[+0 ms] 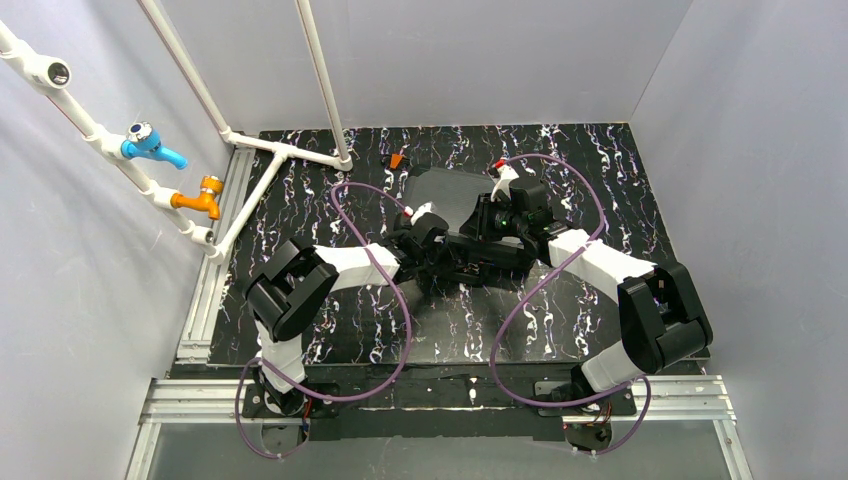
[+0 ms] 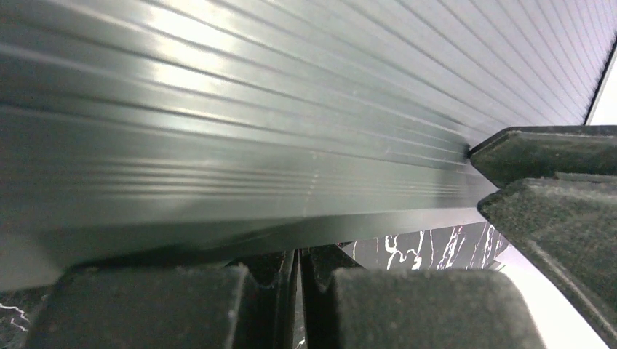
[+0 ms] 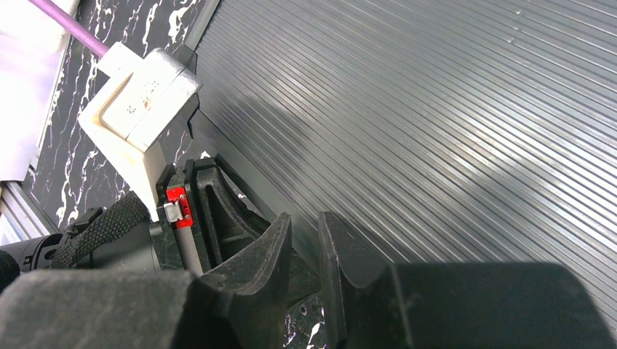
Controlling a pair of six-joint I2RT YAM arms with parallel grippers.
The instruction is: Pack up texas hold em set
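Observation:
The black hard case (image 1: 441, 192) lies mid-table with its grey ribbed lid facing up. Chips, card decks and red triangles are out of sight. My left gripper (image 1: 428, 243) is at the case's near left edge. In the left wrist view it (image 2: 299, 291) sits just under the ribbed lid (image 2: 255, 109), jaws together with only a thin slit. My right gripper (image 1: 482, 222) is at the near edge beside it. In the right wrist view it (image 3: 304, 262) is against the lid's rim (image 3: 436, 123), jaws nearly together, nothing between them.
A small orange object (image 1: 396, 160) lies behind the case. A white pipe frame (image 1: 290, 150) with a blue tap (image 1: 150, 145) and an orange tap (image 1: 200, 197) stands at the left. The left arm's white wrist housing (image 3: 142, 94) is close beside my right gripper.

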